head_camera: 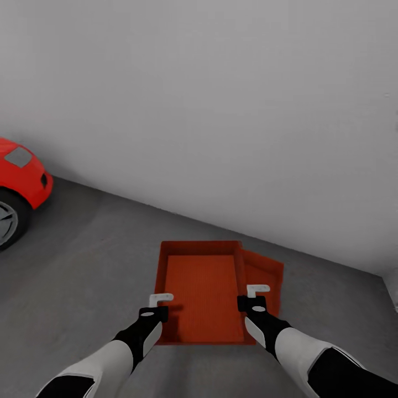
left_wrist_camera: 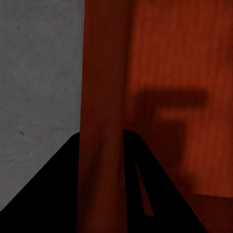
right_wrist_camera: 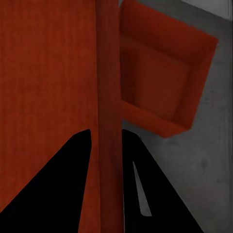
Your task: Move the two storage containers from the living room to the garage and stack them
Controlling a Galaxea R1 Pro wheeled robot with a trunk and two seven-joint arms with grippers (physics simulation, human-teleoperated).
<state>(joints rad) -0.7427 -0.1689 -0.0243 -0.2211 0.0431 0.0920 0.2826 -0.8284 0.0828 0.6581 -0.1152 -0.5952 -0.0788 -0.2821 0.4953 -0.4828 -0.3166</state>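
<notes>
a pale grey wall (head_camera: 221,99) is seen rising behind the dark grey concrete floor (head_camera: 88,265), and part of a red car (head_camera: 22,177) is seen far to the left of the upper container (head_camera: 202,287). this orange-red box is held tilted over the lower container (head_camera: 265,276), which is partly covered and sticks out beyond its right side. the left gripper (head_camera: 157,307) is clamped on the upper container's left wall, the right gripper (head_camera: 251,296) on its right wall, fingers pinching each thin wall.

gripper (right_wrist_camera: 110,145) pinching container wall (right_wrist_camera: 108,73), second container (right_wrist_camera: 165,73) beyond
</notes>
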